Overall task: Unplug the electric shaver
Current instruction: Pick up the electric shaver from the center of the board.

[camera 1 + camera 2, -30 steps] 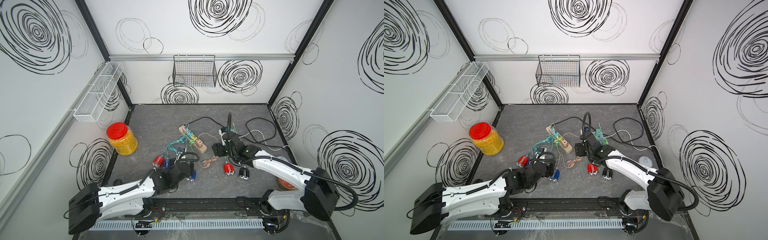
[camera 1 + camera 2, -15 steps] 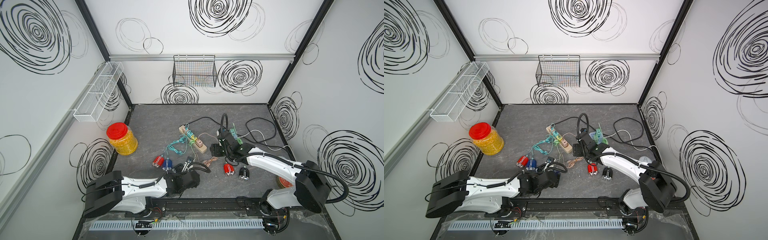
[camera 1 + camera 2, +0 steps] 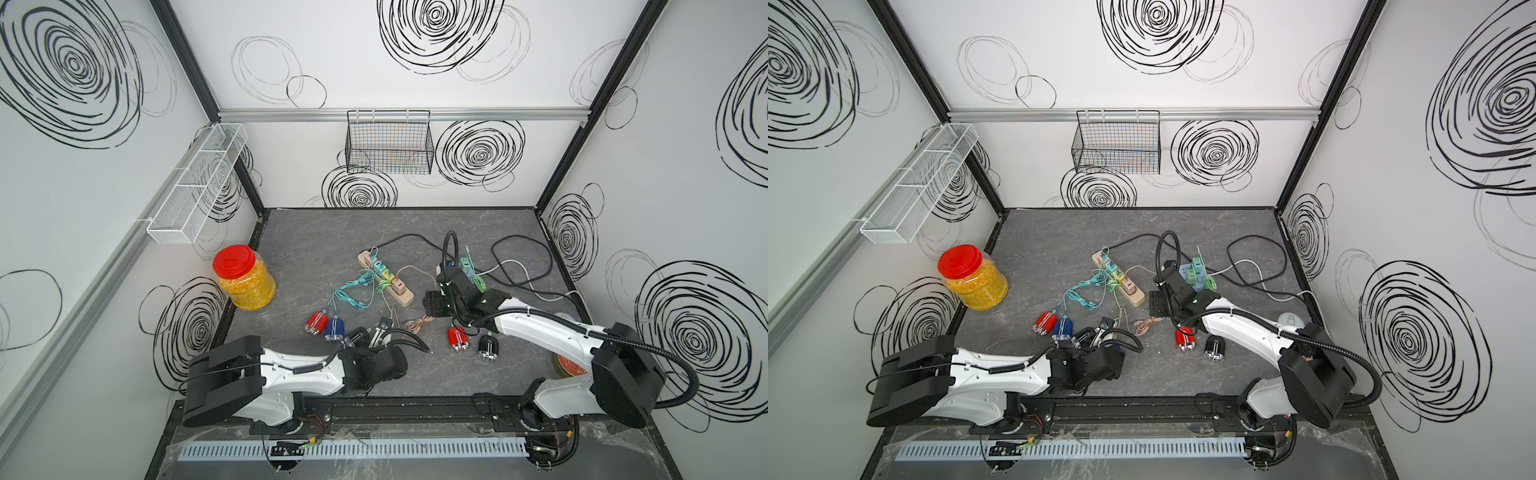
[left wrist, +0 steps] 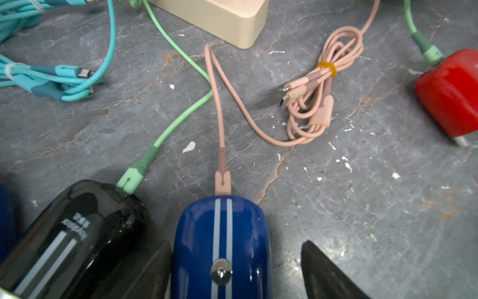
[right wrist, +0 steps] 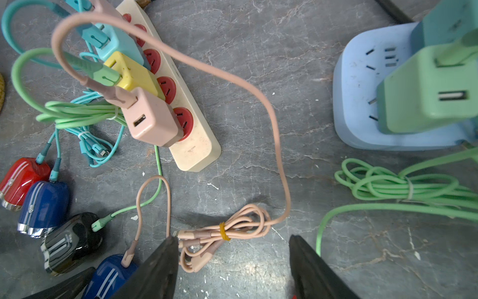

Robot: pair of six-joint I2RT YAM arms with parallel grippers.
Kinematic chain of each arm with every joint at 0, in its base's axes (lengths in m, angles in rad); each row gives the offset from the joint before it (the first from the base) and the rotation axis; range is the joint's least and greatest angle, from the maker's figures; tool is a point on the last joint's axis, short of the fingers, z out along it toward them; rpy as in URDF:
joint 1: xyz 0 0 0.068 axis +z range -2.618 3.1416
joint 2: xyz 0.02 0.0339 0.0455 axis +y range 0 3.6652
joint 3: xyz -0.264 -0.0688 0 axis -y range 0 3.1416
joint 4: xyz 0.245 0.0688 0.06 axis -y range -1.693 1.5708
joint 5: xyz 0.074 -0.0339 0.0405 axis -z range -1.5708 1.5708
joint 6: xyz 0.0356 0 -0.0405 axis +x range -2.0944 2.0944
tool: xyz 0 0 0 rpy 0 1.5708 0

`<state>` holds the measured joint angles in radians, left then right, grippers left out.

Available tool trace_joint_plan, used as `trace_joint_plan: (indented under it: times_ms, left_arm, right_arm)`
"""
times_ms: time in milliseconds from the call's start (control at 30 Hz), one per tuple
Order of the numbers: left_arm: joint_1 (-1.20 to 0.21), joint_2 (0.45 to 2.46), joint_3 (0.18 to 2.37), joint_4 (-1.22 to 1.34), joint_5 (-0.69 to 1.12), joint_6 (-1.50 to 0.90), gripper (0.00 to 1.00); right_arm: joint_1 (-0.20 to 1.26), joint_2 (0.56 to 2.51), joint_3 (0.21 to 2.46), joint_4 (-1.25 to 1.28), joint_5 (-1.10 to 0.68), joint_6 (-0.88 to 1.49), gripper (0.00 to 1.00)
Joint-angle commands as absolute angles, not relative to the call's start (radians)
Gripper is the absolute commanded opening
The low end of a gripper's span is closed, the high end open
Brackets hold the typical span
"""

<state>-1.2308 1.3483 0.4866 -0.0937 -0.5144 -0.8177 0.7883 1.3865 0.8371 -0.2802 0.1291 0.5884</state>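
Jar [image 3: 233,262] holds yellow pieces [image 3: 253,291]; left end effector [image 4: 235,243] gapes astride blue shaver [image 4: 219,233], right end effector [image 5: 232,238] gapes empty.

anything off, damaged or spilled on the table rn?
Nothing visibly spilled or broken. Only wear: small white chipped flecks scattered over the grey stone-pattern tabletop, densest beside the tied pink cable bundle. Cables off the cream plastic power strip lie in loose tangles.

Left arm [image 3: 299,374] low, jaws apart, right arm [image 3: 540,328] outstretched, jaws apart

robot lab; swirl-marked enclosure walls [image 3: 519,83]
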Motion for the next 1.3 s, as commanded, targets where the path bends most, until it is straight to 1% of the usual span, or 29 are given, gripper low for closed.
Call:
trace_joint_plan:
  times_ms: [0, 100, 433, 533, 667, 833, 900, 1033, 1100, 1267]
  left_arm:
    - [-1.238, 1.356, 0.498, -0.106, -0.515, -0.851, 0.78]
    - [-1.238, 1.376, 0.51, -0.118, -0.509, -0.85, 0.74]
    - [-1.236, 1.417, 0.542, -0.18, -0.486, -0.866, 0.72]
    - [-1.236, 1.425, 0.551, -0.202, -0.488, -0.868, 0.65]
    - [-1.23, 1.407, 0.552, -0.197, -0.479, -0.852, 0.63]
    - [-1.192, 1.35, 0.539, -0.169, -0.44, -0.817, 0.48]
    - [-1.163, 1.303, 0.508, -0.122, -0.402, -0.803, 0.47]
    - [-1.071, 1.164, 0.413, 0.012, -0.293, -0.81, 0.43]
    - [-1.026, 1.094, 0.379, 0.053, -0.247, -0.811, 0.42]
    - [-0.941, 0.947, 0.312, 0.094, -0.163, -0.807, 0.42]
  right_arm:
    - [0.793, 1.355, 0.815, -0.281, 0.143, 0.615, 0.69]
    - [0.792, 1.358, 0.814, -0.282, 0.141, 0.616, 0.68]
    - [0.792, 1.35, 0.804, -0.278, 0.147, 0.618, 0.69]
    - [0.792, 1.351, 0.8, -0.275, 0.144, 0.62, 0.69]
    - [0.793, 1.331, 0.788, -0.271, 0.163, 0.621, 0.71]
    - [0.793, 1.295, 0.779, -0.254, 0.153, 0.632, 0.72]
    - [0.792, 1.272, 0.75, -0.196, 0.12, 0.664, 0.72]
    - [0.792, 1.257, 0.684, -0.03, -0.009, 0.75, 0.72]
    - [0.791, 1.277, 0.672, 0.032, -0.064, 0.798, 0.72]
    - [0.792, 1.369, 0.687, 0.184, -0.266, 0.877, 0.69]
